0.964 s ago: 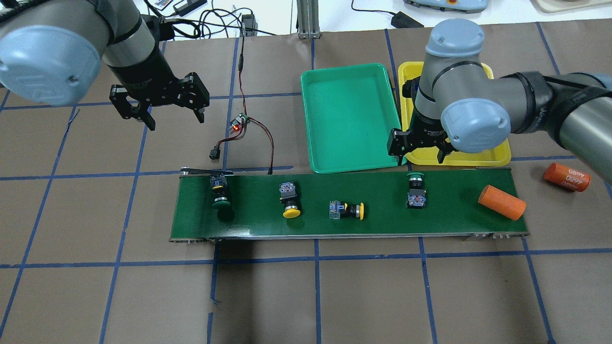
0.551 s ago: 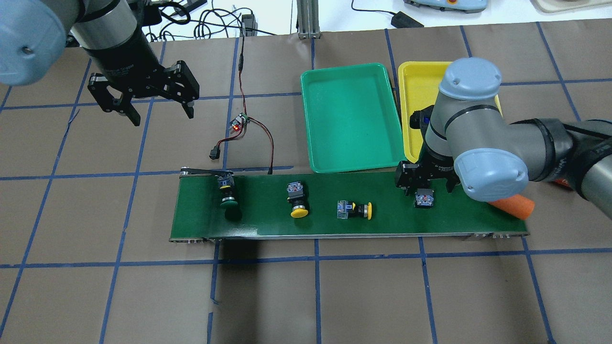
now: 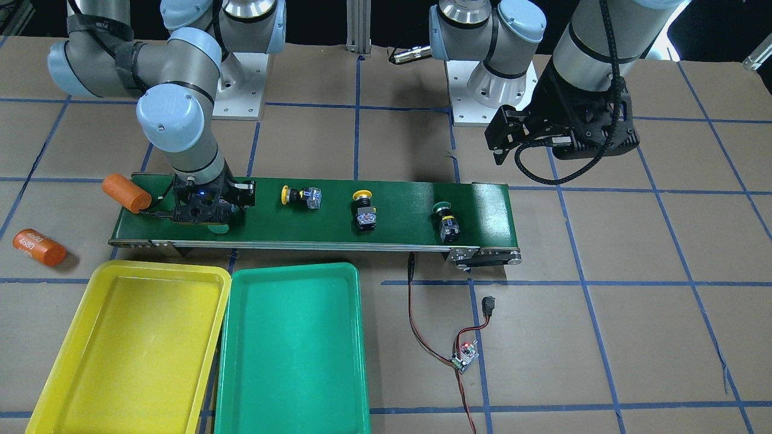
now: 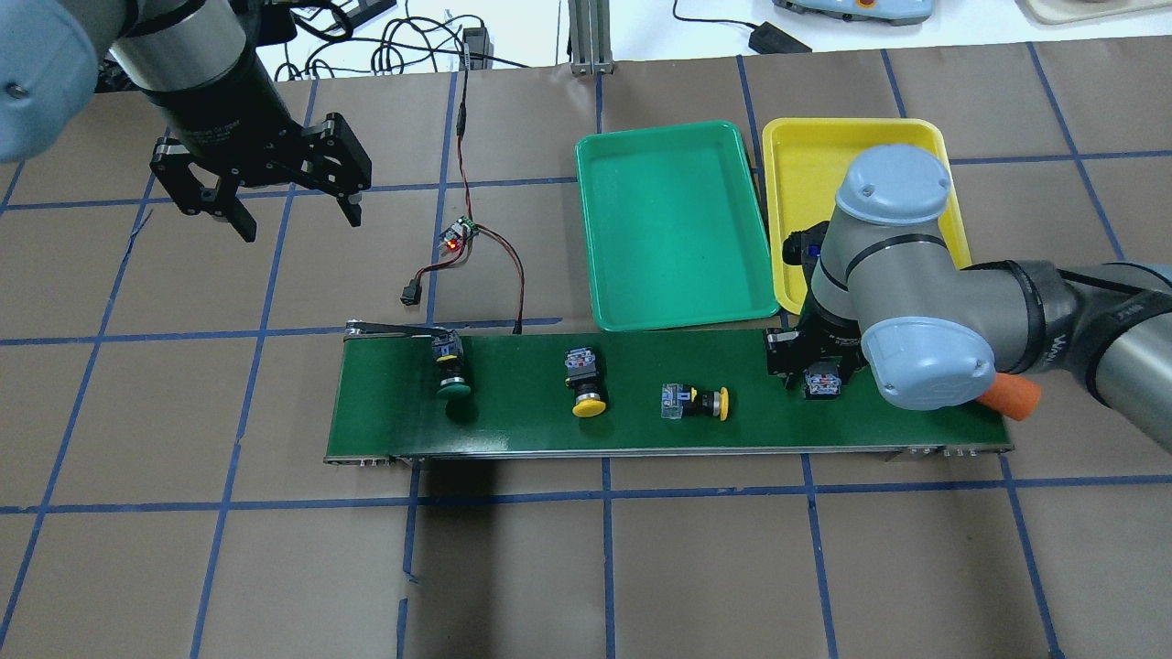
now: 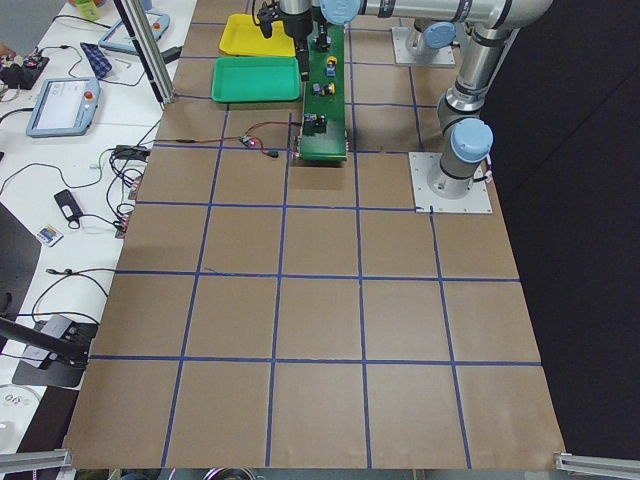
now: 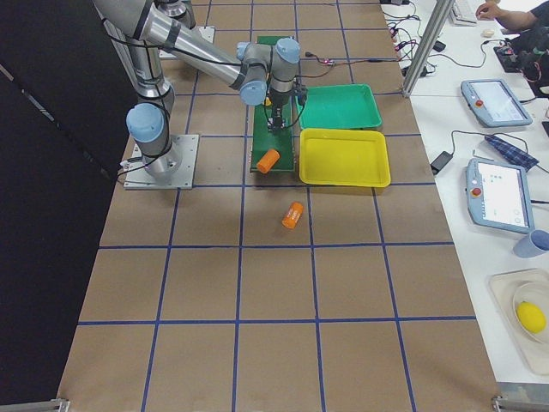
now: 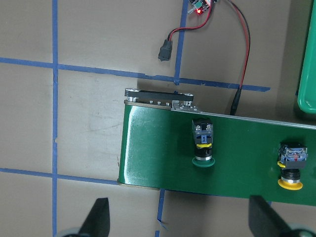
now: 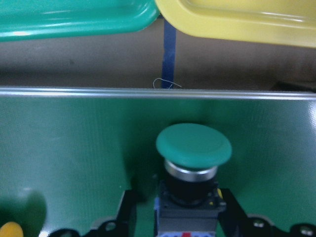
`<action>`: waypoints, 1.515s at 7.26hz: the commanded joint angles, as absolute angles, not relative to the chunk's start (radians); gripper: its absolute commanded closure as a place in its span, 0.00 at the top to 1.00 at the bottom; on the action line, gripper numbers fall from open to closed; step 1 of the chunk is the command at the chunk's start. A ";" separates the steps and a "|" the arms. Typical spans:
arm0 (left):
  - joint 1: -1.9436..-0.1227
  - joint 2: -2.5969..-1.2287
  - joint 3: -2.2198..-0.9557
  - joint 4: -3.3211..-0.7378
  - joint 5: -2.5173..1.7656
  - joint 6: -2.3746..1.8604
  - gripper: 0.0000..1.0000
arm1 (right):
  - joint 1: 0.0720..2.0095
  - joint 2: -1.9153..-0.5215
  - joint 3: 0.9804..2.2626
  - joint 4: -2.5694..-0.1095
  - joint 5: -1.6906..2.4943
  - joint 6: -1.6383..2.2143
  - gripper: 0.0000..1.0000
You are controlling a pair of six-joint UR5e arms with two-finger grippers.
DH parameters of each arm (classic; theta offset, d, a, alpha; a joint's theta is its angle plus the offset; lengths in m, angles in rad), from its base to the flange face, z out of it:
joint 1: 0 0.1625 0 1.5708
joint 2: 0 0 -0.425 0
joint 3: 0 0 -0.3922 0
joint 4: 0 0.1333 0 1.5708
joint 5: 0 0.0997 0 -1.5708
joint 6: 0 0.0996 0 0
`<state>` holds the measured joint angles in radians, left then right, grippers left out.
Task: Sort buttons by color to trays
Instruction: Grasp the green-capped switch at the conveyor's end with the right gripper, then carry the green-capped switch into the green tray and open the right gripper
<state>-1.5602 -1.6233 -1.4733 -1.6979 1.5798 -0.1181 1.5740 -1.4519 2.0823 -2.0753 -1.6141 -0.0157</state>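
– Four in all lie on the conveyor belt (image 4: 513,416): a yellow button (image 4: 586,389), a second yellow button (image 4: 696,403), a left-end green button (image 4: 452,368), and the green button (image 8: 193,144) at the belt's right end. None is in the green tray (image 4: 673,229) or the yellow tray (image 4: 824,165).
– Which one is being taken?
– The right-end one. The right gripper (image 8: 180,219) sits low over it, jaws straddling the switch body behind the cap; whether they press it yet, I cannot tell. The left gripper (image 4: 298,222) hangs high over the belt's left end, jaws spread wide on nothing.
– How will it handle?
– Light and rigid, I judge. The domed cap looks smooth and may slip; the squarish body has flat sides, the better hold. Lying on its side, it could swivel if nudged off-centre.
– Do the views differ?
– The overhead view hides its cap under the right arm, showing only the body's end. The right wrist view shows cap, collar and body between the jaws, with both tray edges just beyond the belt.
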 commanded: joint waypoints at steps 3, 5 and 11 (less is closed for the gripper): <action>-1.560 -1.612 -1.468 -1.698 1.582 -0.118 1.00 | 1.575 -1.444 2.004 -2.072 -1.596 -0.009 0.00; -1.560 -1.611 -1.468 -1.695 1.582 -0.118 1.00 | 1.586 -1.250 1.723 -1.967 -1.569 0.000 0.00; -1.557 -1.609 -1.460 -1.692 1.578 -0.120 1.00 | 1.674 -0.945 1.324 -1.815 -1.626 0.012 0.96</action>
<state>-1.5581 -1.6093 -1.4645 -1.6922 1.5774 -0.1197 1.6791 -0.9512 1.3231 -1.8178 -1.6262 0.0171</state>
